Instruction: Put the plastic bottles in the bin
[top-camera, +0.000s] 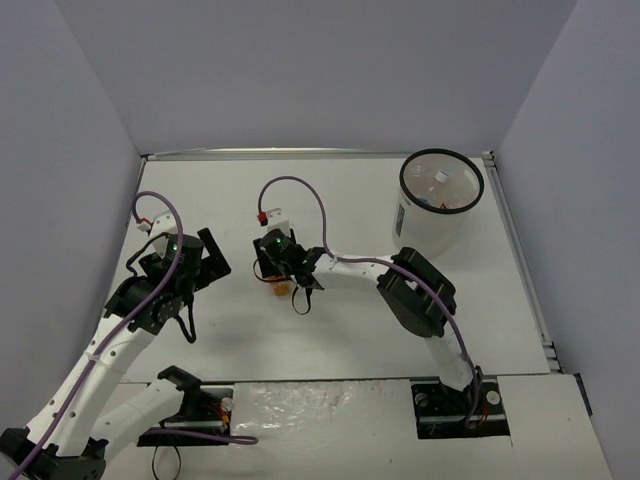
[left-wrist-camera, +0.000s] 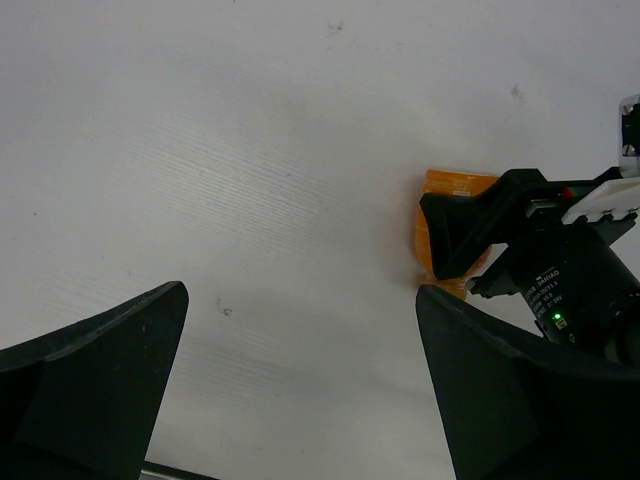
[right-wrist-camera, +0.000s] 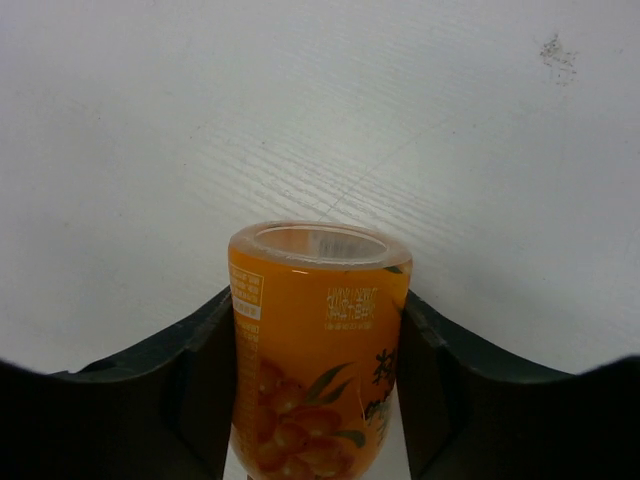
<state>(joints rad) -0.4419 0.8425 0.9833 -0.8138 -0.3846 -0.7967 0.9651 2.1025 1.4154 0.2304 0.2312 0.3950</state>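
My right gripper (right-wrist-camera: 320, 335) clamps the orange bottle (right-wrist-camera: 318, 300) mid-body, well left of the bin (top-camera: 441, 200); I judge it light, slick and squeezable.

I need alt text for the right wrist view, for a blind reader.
A short orange bottle with a fruit label is held between the right gripper's two black fingers, which touch both its sides. Behind it lies the white table.
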